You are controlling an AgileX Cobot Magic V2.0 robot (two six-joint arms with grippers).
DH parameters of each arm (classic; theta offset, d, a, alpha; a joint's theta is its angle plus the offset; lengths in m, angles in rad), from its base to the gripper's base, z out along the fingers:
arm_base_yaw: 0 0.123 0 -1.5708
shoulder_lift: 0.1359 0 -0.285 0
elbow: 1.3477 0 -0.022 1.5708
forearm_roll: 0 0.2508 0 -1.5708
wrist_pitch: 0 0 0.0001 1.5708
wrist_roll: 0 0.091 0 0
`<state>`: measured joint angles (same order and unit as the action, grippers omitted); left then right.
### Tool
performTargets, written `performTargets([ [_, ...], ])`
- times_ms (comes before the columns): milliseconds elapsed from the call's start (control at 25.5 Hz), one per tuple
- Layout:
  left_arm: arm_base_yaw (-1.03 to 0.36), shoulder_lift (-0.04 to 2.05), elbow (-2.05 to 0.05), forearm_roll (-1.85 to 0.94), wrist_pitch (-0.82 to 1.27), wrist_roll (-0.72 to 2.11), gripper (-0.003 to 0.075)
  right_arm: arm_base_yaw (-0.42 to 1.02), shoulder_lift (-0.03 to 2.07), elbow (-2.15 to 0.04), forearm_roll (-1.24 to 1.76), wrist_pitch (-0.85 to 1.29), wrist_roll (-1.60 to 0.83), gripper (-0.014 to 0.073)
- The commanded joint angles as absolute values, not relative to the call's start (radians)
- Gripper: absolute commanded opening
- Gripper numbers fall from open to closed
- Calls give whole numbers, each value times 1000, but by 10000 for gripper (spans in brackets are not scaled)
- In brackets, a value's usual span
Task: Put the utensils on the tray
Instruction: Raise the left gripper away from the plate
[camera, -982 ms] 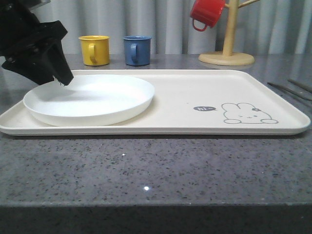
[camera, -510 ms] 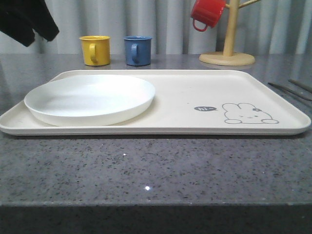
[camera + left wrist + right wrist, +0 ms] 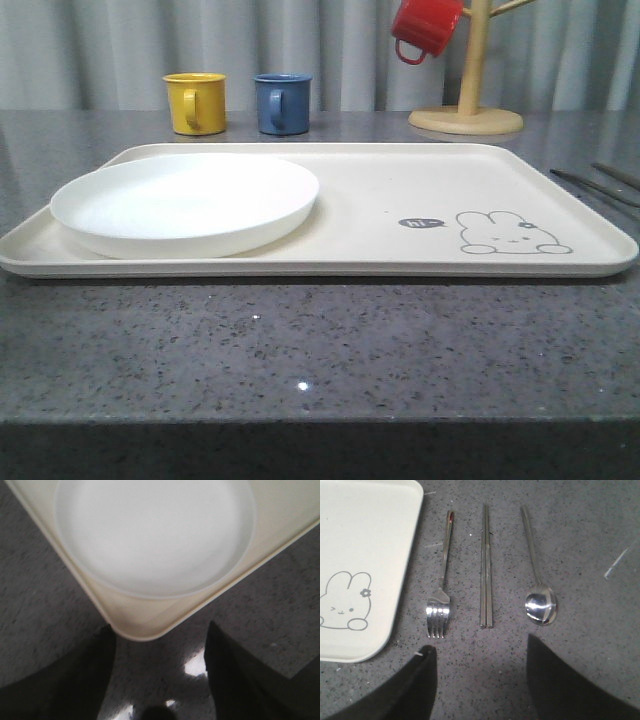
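Since the earlier frame, our left gripper (image 3: 157,680) has lifted off the round white plate (image 3: 185,203), jaws apart, empty. We count one cream rectangular rabbit tray (image 3: 400,250); beside it on grey stone: one silver fork (image 3: 441,580), one chopstick pair (image 3: 486,570), one spoon (image 3: 537,575). Our right gripper (image 3: 480,680) hovers open, holding nothing.

Just ahead of the right claw (image 3: 477,680), the fork (image 3: 440,597), chopsticks (image 3: 486,570) and spoon (image 3: 540,605) are polished, mirror-bright metal. The desk (image 3: 300,350) is speckled grey stone with a slight sheen. The tray (image 3: 400,250) and plate (image 3: 185,205) look like smooth, matt plastic.
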<state>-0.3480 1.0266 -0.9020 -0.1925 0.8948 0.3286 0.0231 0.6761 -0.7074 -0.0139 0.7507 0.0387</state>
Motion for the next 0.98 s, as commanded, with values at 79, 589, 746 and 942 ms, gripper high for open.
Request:
performTargets([
  [79, -357, 901, -876, -122, 835, 197, 370, 26, 720, -767, 16, 732, 29, 433],
  [589, -357, 855, -874, -122, 798, 197, 370, 103, 1033, -989, 22, 971, 21, 433],
  [746, -357, 865, -874, -122, 798, 197, 370, 106, 1125, -1050, 22, 986, 21, 433],
  [942, -357, 878, -874, -122, 798, 197, 370, 106, 1237, -1116, 22, 976, 21, 433],
])
